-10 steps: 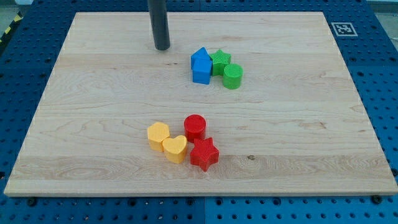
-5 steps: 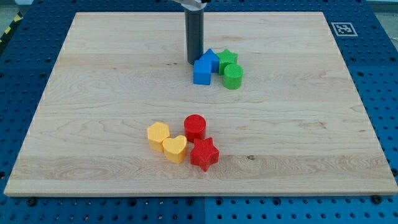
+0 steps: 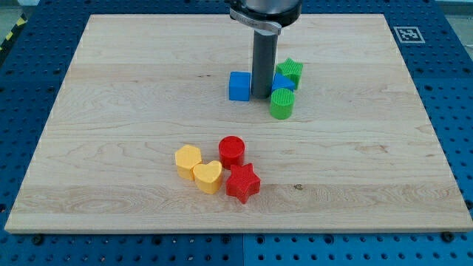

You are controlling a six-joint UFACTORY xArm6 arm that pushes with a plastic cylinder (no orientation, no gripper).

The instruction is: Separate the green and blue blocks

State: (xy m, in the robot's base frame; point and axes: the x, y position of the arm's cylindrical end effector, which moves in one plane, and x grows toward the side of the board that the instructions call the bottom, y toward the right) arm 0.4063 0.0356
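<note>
My tip [image 3: 261, 94] stands on the board between a blue cube [image 3: 239, 86] on its left and a second blue block [image 3: 282, 83] on its right, touching or nearly touching both. The second blue block is partly hidden by the rod; its shape is unclear. A green star [image 3: 291, 72] lies just above and right of that block. A green cylinder [image 3: 281, 104] lies just below it. These three blocks touch one another. The blue cube stands apart from them.
Nearer the view's bottom lies a cluster: a yellow hexagon [image 3: 188, 159], a yellow heart [image 3: 208, 176], a red cylinder [image 3: 231, 151] and a red star [image 3: 242, 182]. The wooden board [image 3: 111, 111] rests on a blue pegboard. A marker tag [image 3: 406, 34] sits at the top right corner.
My tip has moved right, from the board's upper left into the blue and green group. It pushed one blue block and both green blocks right; the blue cube stayed behind.
</note>
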